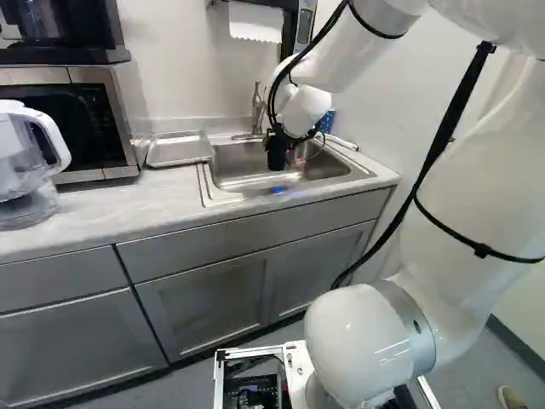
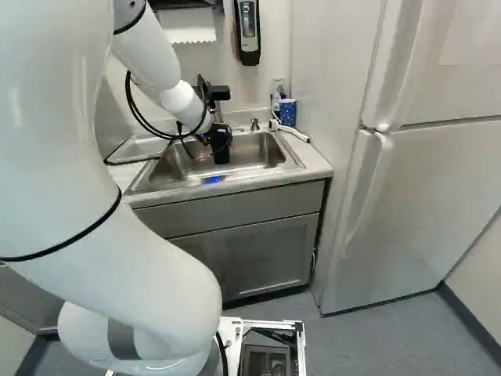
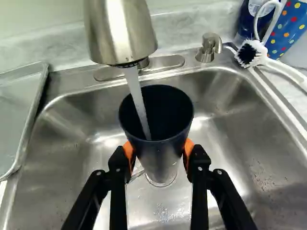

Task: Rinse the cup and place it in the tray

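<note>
Over the sink basin (image 1: 243, 162) my gripper (image 1: 277, 152) reaches down from the arm. In the wrist view the gripper (image 3: 158, 155) is shut on a dark blue cup (image 3: 163, 143), an orange pad pressed to each side. The cup's mouth faces the camera, and water (image 3: 135, 93) from the faucet (image 3: 120, 33) runs into it. Its lower part hangs above the drain. The metal tray (image 3: 19, 110) lies on the counter beside the sink; it also shows in the left base view as a shallow tray (image 1: 179, 159).
A soap pump (image 3: 207, 48) and a white dish brush (image 3: 256, 53) are at the sink's back edge, beside a dotted blue cup (image 2: 288, 112). Left of the tray stand a microwave (image 1: 89, 119) and a clear pitcher (image 1: 25, 162). A fridge (image 2: 415, 180) is at the right.
</note>
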